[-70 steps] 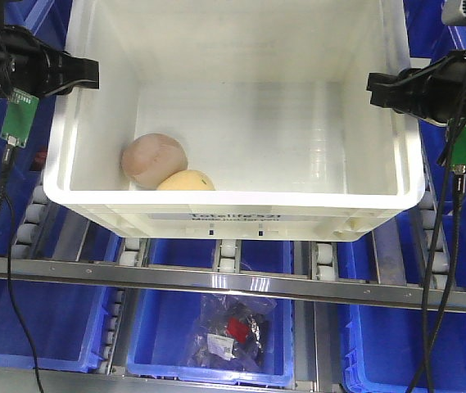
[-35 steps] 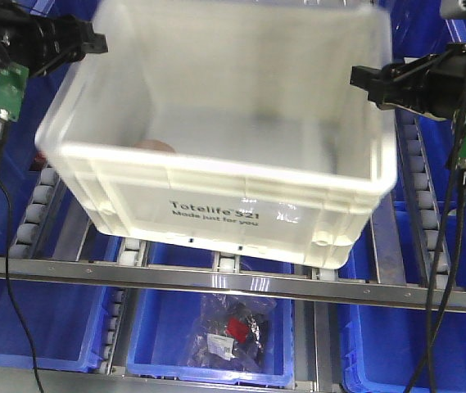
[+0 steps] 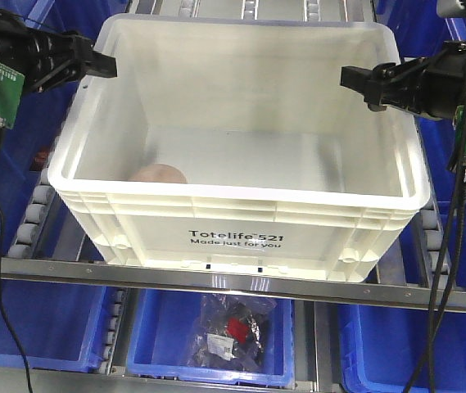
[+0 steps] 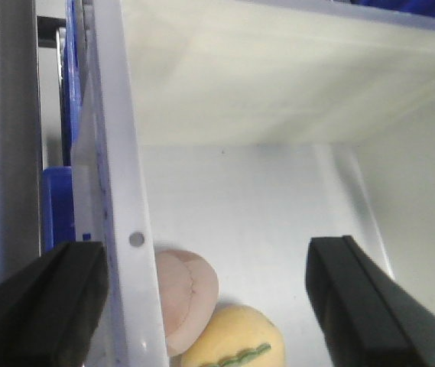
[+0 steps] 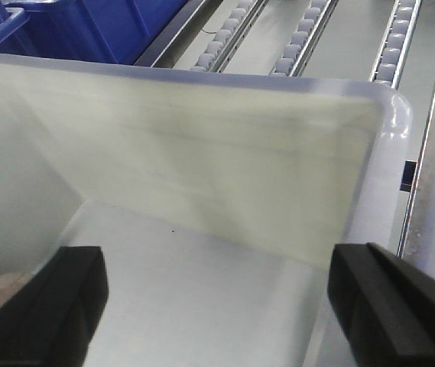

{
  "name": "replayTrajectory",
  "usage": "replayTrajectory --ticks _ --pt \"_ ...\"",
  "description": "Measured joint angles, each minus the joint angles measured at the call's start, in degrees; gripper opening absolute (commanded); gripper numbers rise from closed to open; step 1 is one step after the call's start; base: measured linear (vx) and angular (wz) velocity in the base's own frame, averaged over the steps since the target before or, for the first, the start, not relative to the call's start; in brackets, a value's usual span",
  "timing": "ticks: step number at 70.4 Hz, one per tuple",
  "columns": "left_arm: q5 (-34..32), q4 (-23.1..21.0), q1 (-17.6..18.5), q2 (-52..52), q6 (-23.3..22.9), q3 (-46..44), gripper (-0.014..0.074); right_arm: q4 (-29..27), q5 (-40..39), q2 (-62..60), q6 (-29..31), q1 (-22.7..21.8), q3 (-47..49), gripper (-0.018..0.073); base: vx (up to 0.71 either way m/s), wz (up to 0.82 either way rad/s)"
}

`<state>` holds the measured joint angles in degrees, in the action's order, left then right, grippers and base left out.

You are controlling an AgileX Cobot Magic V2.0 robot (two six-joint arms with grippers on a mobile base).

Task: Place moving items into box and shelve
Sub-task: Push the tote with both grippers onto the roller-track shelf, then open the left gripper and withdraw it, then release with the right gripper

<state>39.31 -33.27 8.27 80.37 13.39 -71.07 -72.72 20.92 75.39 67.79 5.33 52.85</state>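
Nearest the front camera, a blue bin [image 3: 208, 372] is sitting on the lower level, holding a crumpled clear bag [image 3: 228, 332] of small dark and red bits. Just above it, a metal rail [image 3: 69, 270] is running across the shelf front.

Behind the rail, the box [image 3: 233, 221] is resting on the roller lanes with its printed side facing forward, upright and roughly level. Both balls are lying inside it, in the near left corner of the floor. From the front only the top of the pink ball [image 3: 159, 173] is showing over the near wall. In the left wrist view it is lying against the left wall, and the yellow ball [image 4: 236, 344] is touching it on the side nearer that camera, green stripe up.

The left gripper [image 3: 101, 64] is sitting at the box's left rim with its jaws spread wide, one finger [image 4: 41, 306] outside the wall and the other well inside. The right gripper [image 3: 355, 80] is sitting at the right rim, its jaws also spread wide. One finger is hanging over the box floor and the other finger [image 5: 389, 298] is by the right wall. Whether either pad is pressing on the plastic I cannot tell.

Beyond the box, grey rollers [image 5: 309, 34] are running away along the shelf.
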Motion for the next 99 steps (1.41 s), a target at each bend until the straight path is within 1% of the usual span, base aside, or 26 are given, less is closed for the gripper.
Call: replayTrajectory --ticks 14,24,25,27,46,53,69,74,79,85,90,99 --pt "0.4 0.0 0.0 0.0 0.0 0.0 0.0501 0.0 0.0 0.0 0.0 0.0 0.0 0.0474 0.00 0.00" --pt "0.4 0.0 0.0 0.0 0.0 0.0 0.0466 0.0 0.1 0.0 0.0 0.0 0.0 0.0417 0.00 0.00" --pt "0.4 0.0 0.0 0.0 0.0 0.0 0.0452 0.0 0.2 0.0 0.0 0.0 0.0 0.0393 0.00 0.00" --pt "0.5 0.0 0.0 0.0 0.0 0.0 0.0447 0.0 0.2 0.0 0.0 0.0 0.0 0.0380 0.00 0.00" --pt "0.8 0.1 0.0 -0.2 0.0 0.0 0.0440 0.0 0.2 0.0 0.1 0.0 0.0 0.0301 0.00 0.00" --pt "1.2 0.8 0.0 -2.1 0.0 0.0 0.0440 0.0 0.2 0.0 0.1 0.0 0.0 0.0274 0.00 0.00" --pt "4.3 5.4 0.0 -12.9 0.0 0.4 0.0427 0.0 0.2 0.0 0.1 0.0 0.0 0.0231 0.00 0.00" --pt "3.9 5.7 0.0 -17.5 0.0 3.4 0.0402 0.0 0.2 0.0 0.1 0.0 0.0 0.0231 0.00 0.00" --pt "1.1 5.9 0.0 -23.2 0.0 9.3 0.0367 0.0 0.2 0.0 0.1 0.0 0.0 0.0232 0.00 0.00" --pt "-3.4 6.1 0.0 -30.9 0.0 17.1 0.0299 0.0 0.2 0.0 0.1 0.0 0.0 0.0232 0.00 0.00" --pt "-5.8 6.5 0.0 -37.8 0.0 22.3 0.0232 0.0 0.2 0.0 0.1 0.0 0.0 0.0232 0.00 0.00" --pt "-7.7 9.4 0.0 -50.5 0.0 30.7 0.0092 0.0 0.2 0.0 0.1 0.0 0.0 0.0232 0.00 0.00"
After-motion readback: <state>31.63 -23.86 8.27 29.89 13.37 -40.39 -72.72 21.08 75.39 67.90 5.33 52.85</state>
